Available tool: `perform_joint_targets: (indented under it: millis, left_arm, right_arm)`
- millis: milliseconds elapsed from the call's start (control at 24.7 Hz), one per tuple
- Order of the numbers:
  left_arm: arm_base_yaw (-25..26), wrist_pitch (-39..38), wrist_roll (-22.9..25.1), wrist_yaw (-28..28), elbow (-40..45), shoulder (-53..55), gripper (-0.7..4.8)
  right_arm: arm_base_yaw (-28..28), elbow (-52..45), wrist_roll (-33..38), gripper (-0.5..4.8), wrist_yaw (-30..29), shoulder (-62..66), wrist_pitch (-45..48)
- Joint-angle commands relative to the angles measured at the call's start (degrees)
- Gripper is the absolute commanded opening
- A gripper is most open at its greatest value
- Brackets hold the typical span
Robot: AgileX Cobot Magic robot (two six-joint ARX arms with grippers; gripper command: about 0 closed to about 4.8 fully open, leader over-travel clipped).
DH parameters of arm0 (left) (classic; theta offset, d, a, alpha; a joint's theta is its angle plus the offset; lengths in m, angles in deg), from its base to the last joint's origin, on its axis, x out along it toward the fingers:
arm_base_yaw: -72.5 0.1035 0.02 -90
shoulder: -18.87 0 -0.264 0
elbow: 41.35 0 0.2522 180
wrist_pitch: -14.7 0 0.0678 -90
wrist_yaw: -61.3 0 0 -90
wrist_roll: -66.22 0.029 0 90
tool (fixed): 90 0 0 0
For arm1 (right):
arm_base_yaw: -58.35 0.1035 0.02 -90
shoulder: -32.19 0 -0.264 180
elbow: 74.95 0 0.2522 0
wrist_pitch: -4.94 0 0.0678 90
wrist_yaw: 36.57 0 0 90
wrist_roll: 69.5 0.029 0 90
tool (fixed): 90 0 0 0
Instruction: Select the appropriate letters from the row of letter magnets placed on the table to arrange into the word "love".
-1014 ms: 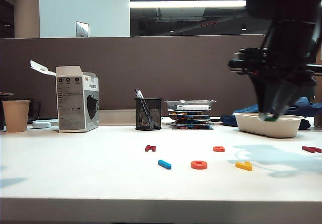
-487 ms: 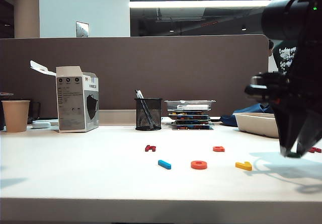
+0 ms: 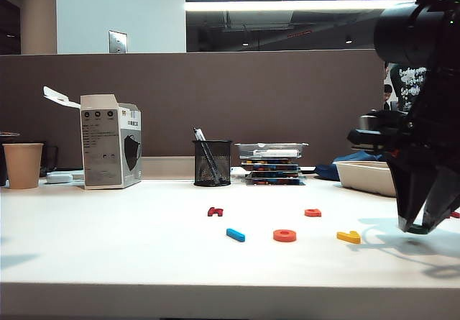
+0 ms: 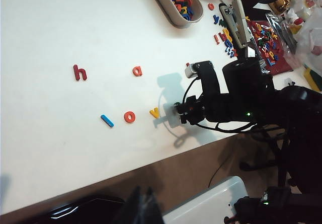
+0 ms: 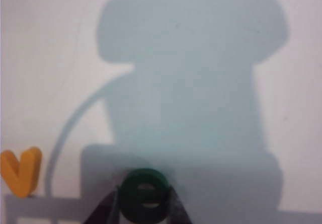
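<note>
My right gripper (image 3: 417,226) is shut on the green e (image 5: 145,194) and holds it low over the table (image 3: 108,248), to the right of the yellow V (image 3: 348,237). The right wrist view shows the yellow V (image 5: 21,171) lying flat beside the right gripper (image 5: 145,206). Left of the V lie the orange ring (image 3: 284,235) and the blue bar (image 3: 235,234). Behind them are the dark red letter (image 3: 215,211) and the orange-red letter (image 3: 313,212). My left gripper (image 4: 145,209) hangs off the table's front edge, fingers together and holding nothing.
A white tray (image 3: 363,176) stands at the back right, and a red letter (image 3: 454,214) lies beside my right arm. Along the back wall are a paper cup (image 3: 22,165), a white box (image 3: 111,151), a mesh pen holder (image 3: 213,163) and stacked cases (image 3: 272,163).
My right gripper has carried the green e from in front of the white tray forward and down to just right of the yellow V. The left arm has stayed still.
</note>
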Motion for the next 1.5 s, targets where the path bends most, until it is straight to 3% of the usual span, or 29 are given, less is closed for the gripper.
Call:
perform_joint_targets:
  millis: [41,770,851,1095,1216,1500]
  left_arm:
    - [0.02,0.13,0.26,-0.24,-0.22,-0.15,-0.05]
    - [0.02,0.13,0.26,-0.26,-0.22,-0.15,-0.05]
    - [0.02,0.13,0.26,-0.37,-0.22,-0.15,-0.05]
    - [0.02,0.11,0.26,-0.44,-0.22,-0.15,-0.05]
    - [0.02,0.11,0.26,-0.44,-0.22,-0.15,-0.05]
    - [0.02,0.17,0.26,-0.42,-0.22,-0.15,-0.05]
  right_arm:
    - [0.11,-0.44,3.17,0.94,-0.07,-0.24,-0.28]
    - [0.11,-0.5,5.18,0.95,-0.04,-0.24,0.22]
    - [0.11,-0.5,5.18,1.17,-0.04,-0.24,0.24]
    - [0.11,-0.44,5.18,1.2,-0.07,-0.26,0.61]
    - [0.11,-0.39,5.18,1.6,-0.07,-0.28,0.68]
    - [-0.02,6.62,3.08,1.49,0.68,-0.35,-1.49]
